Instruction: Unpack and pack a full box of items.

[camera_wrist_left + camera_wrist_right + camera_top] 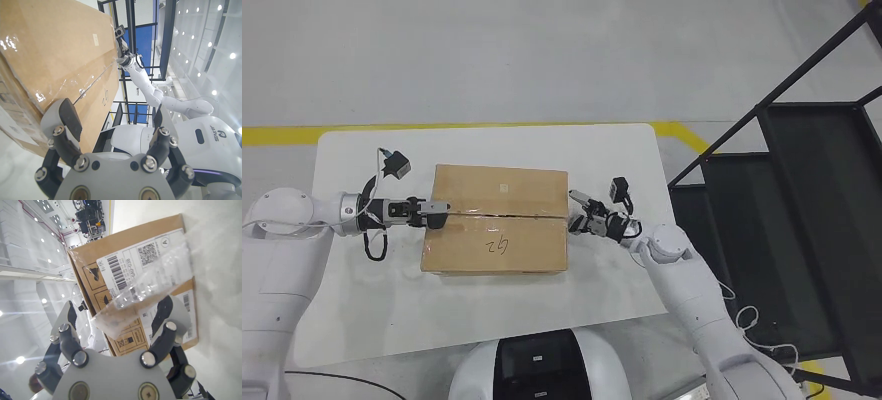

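Top view: a cardboard box [495,219] was seen lying flat near the middle of the white table [612,150], its top flaps shut and sealed along the centre seam by clear tape [90,79], so that its contents were hidden. A handwritten mark was seen on the near flap. White printed labels [132,266] were stuck on the end face. At that end a loose strip of tape [147,289] stood off the cardboard, between the widely spread jaws of the right gripper [118,303]; whether it touched a pad could not be told. At the opposite end, the left gripper [113,108] was held at seam height, jaws wide apart, one finger [70,117] set against the box's top edge.
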{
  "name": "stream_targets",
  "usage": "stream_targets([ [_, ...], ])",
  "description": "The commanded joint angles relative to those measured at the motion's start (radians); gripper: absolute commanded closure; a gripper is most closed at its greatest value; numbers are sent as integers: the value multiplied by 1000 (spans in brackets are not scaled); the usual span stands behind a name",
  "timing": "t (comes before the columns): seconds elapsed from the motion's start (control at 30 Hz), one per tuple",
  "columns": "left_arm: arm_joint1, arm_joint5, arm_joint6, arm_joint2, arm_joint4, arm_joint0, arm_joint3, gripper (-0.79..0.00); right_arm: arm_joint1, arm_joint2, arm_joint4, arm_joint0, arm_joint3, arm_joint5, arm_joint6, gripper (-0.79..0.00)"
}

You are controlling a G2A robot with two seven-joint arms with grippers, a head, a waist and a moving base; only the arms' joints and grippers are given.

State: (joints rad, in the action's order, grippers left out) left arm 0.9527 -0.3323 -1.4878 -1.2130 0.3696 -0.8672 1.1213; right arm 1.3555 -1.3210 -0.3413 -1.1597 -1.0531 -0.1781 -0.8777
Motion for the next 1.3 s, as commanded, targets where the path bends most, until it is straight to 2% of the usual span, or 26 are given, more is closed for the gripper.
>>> stream_targets([
  [0.0, 0, 0, 0, 0, 0, 0, 0, -785, -1, -5, -11, 6, 4, -26, 7, -785],
  [0.3, 0, 0, 0, 0, 0, 0, 0, -785, -29, -84, -13, -61, -74, -76, -2, -785],
  [0.57, 0, 0, 0, 0, 0, 0, 0, -785, -52, -137, 21, -183, -215, -42, 15, -785],
  [0.9, 0, 0, 0, 0, 0, 0, 0, -785, -68, -182, -3, -277, -338, -30, 58, -785],
  [1.1, 0, 0, 0, 0, 0, 0, 0, -785, -64, -118, 38, -245, -282, 62, 97, -785],
  [1.27, 0, 0, 0, 0, 0, 0, 0, -785, -46, -45, -9, -160, -162, 53, 138, -785],
])
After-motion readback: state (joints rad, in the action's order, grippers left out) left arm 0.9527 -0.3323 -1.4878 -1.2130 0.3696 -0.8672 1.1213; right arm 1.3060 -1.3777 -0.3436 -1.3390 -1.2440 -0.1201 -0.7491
